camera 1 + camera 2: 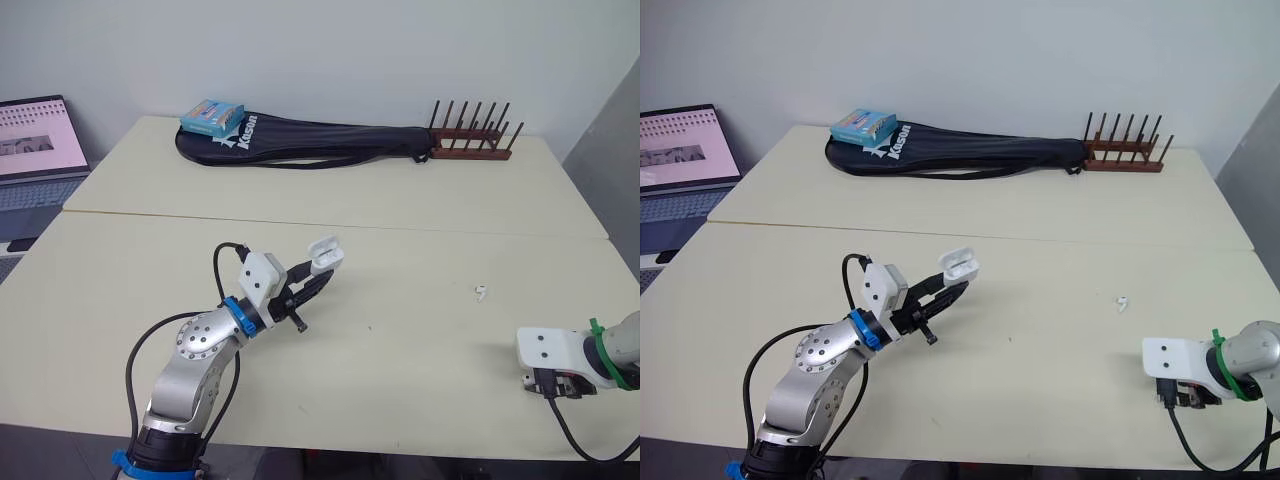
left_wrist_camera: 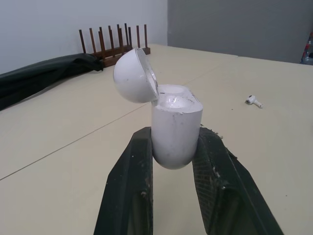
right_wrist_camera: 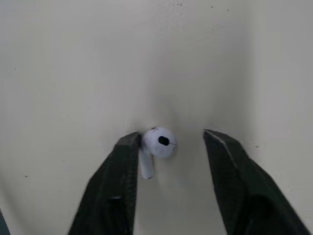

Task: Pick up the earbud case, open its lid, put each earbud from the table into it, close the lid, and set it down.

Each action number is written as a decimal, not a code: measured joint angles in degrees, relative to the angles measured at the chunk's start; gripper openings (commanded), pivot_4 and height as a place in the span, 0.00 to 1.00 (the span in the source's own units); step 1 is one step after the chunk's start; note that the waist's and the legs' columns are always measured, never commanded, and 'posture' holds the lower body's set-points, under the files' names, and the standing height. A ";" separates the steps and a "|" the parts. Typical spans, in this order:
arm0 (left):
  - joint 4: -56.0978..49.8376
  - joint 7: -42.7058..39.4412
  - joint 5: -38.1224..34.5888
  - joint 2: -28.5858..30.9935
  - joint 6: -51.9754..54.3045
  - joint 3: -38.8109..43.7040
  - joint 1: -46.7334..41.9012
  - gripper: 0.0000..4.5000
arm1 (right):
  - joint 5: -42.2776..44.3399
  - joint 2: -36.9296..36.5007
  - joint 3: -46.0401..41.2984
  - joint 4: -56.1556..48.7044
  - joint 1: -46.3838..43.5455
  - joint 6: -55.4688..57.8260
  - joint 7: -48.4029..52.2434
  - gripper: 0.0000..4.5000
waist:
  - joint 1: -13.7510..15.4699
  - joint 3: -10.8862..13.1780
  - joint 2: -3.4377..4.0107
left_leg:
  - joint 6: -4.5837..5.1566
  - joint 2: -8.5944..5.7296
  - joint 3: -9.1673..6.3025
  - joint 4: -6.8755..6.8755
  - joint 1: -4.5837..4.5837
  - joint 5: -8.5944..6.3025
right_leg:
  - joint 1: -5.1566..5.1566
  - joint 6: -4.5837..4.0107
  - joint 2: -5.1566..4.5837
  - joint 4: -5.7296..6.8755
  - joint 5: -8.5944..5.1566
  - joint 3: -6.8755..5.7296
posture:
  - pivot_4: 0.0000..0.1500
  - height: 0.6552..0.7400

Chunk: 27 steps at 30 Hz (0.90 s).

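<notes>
My left gripper [image 1: 316, 278] is shut on the white earbud case [image 2: 175, 129] and holds it above the table's middle. The case's lid [image 2: 134, 75] is flipped open, and the inside looks empty. One white earbud [image 1: 481, 292] lies on the table to the right of the case. My right gripper [image 3: 171, 138] is open near the table's front right, pointing down at the tabletop. A second white earbud [image 3: 156, 146] lies between its fingers, touching one finger [image 3: 124, 156] and apart from the other.
A black racket bag [image 1: 310, 142] with a blue box [image 1: 211, 116] on it lies along the far table. A wooden peg rack [image 1: 472, 140] stands at its right end. A laptop [image 1: 35, 150] sits off to the far left.
</notes>
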 measured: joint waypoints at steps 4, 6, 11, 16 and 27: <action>0.00 0.20 0.00 0.00 0.04 0.00 0.00 0.16 | 0.24 0.32 0.00 -0.20 -0.09 0.00 0.29 0.09 | -0.04 0.01 -0.02 | 0.00 -0.01 0.02 0.02 0.01 0.00 | 0.01 0.03 0.00 0.00 0.02 0.00 | 1.00 0.90; -0.01 0.19 -0.02 0.00 0.05 -0.01 0.00 0.16 | 0.67 0.58 0.00 -0.01 -0.56 -0.10 0.46 0.09 | -0.05 0.01 -0.02 | 0.00 0.00 0.02 0.02 0.01 0.00 | 0.00 0.03 0.00 0.00 0.02 0.00 | 1.00 0.90; -0.24 -0.27 -0.31 -0.01 0.07 -0.20 0.29 0.16 | 6.28 2.80 -1.13 0.10 -6.59 2.50 1.28 0.09 | -0.11 0.08 0.12 | 0.00 -0.01 0.04 -0.02 -0.02 0.00 | -0.06 0.03 0.00 0.00 0.02 0.00 | 1.00 0.90; -1.31 -1.03 -1.75 -1.34 0.09 -1.80 0.44 0.16 | 20.78 12.06 -4.86 -6.20 -21.84 17.89 -1.42 0.09 | -0.09 0.13 0.09 | 0.00 0.02 -0.08 -0.03 -0.13 0.00 | -0.06 0.03 0.02 -0.02 0.02 -0.07 | 1.00 0.90; -1.05 0.19 -1.38 -4.22 -0.66 -3.83 -1.99 0.16 | 44.96 52.86 -9.94 -12.86 -33.66 33.68 -32.35 0.09 | 0.54 0.09 0.12 | -0.04 0.02 -0.16 0.09 -1.08 0.02 | -1.00 0.04 -0.12 0.22 0.03 -0.23 | 1.00 0.90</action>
